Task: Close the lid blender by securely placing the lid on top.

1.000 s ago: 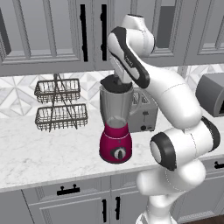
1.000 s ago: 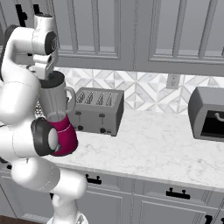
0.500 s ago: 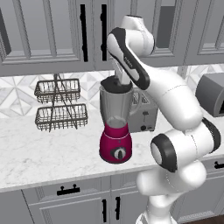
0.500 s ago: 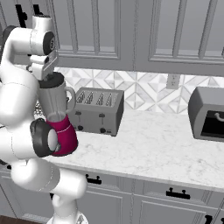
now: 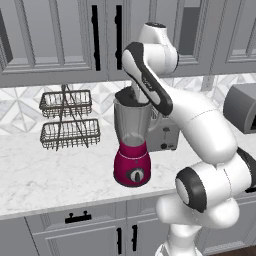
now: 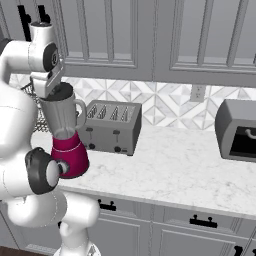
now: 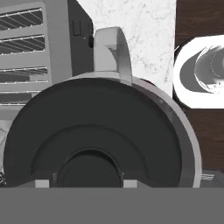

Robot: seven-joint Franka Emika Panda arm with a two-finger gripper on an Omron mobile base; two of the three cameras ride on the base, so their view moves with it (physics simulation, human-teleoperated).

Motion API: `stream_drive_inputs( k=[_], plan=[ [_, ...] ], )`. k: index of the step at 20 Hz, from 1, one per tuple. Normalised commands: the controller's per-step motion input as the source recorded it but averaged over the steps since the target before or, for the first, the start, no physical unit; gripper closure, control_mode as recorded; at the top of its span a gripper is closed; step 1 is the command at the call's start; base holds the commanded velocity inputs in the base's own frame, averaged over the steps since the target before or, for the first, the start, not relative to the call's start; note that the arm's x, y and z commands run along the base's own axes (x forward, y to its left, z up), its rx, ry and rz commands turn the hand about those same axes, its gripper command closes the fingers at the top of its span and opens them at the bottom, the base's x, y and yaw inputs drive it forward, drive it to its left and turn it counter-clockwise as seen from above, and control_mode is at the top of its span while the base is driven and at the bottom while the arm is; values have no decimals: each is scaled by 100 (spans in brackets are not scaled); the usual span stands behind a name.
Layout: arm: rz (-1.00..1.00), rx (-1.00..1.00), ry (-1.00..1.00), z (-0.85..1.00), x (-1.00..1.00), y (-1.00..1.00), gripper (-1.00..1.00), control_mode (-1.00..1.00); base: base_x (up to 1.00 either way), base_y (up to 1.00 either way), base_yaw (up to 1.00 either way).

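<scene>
The blender (image 5: 132,145) stands on the marble counter, a clear grey jar (image 6: 61,117) on a magenta base (image 6: 70,152) with a black knob. The dark lid (image 5: 125,96) sits at the jar's top, and my gripper (image 5: 134,92) is shut on it from above. In the hand view the lid (image 7: 94,131) lies inside the jar rim (image 7: 189,144), slightly off-centre, with more rim showing on one side. My gripper (image 7: 87,179) clamps the lid's central knob. The jar handle (image 7: 111,48) points up in that view. Whether the lid is fully seated, I cannot tell.
A silver toaster (image 6: 110,127) stands right beside the blender, behind it in the left base view (image 5: 167,135). A two-tier wire basket rack (image 5: 67,120) is to the left. A dark oven box (image 6: 240,130) sits far right. Wall cabinets hang close above the arm.
My gripper has come down slightly, while the lid has stayed on the jar. The blender has stayed put.
</scene>
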Motion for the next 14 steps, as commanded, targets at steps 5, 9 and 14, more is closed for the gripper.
stream_drive_inputs(
  k=[5,9,14],
  plan=[
    [-7,0,4,21,13,-7,100,-100,0,0,0],
    [-8,0,9,34,5,-4,100,-100,0,0,0],
    [-7,0,8,16,-8,0,100,-100,0,0,0]
  ],
)
